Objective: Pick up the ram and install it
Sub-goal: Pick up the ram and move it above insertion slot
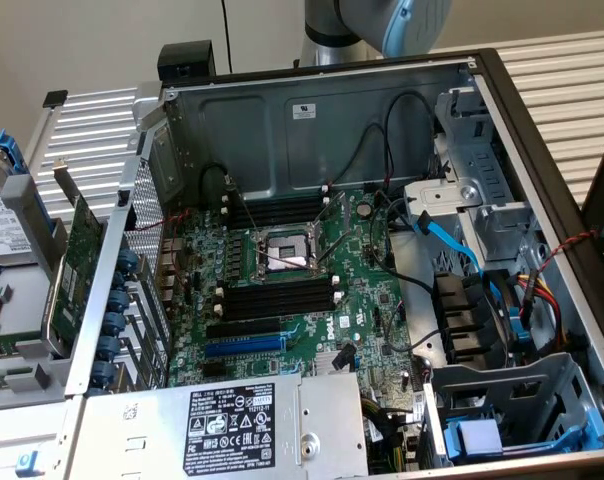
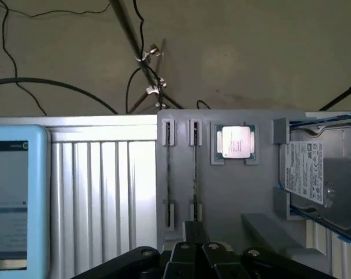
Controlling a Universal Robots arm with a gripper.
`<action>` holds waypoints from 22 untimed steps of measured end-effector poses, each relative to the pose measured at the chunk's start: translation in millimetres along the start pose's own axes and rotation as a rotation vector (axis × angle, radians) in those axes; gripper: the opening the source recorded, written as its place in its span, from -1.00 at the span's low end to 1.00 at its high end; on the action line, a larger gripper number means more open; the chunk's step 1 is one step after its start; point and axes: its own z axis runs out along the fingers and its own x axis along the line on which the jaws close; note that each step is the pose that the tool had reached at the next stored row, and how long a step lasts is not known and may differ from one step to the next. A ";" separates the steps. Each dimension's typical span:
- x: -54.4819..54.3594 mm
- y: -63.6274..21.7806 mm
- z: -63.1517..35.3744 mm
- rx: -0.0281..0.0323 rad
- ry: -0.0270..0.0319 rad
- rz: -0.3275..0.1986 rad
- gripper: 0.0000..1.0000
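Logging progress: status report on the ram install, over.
Gripper shut, facing the tray. Ram edge-on in tray slot, not lifted. Memory slots unfilled, nothing seen blocking.

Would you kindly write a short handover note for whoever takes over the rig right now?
Gripper: shut, nothing seen in it, poised over the grey tray.
Ram: apparently the thin stick on edge in a tray slot, beside the processor; hard to tell.
Memory slots in the open case look unfilled.
Done: nothing that shows.
Left: ram neither picked up nor installed.
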 end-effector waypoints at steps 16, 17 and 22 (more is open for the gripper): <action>13.1 14.1 24.2 0.0229 -0.0035 0.000 -0.79; 14.2 13.1 25.4 0.0217 -0.0049 0.000 -0.79; 17.7 7.1 30.0 0.0033 -0.0102 0.000 -0.79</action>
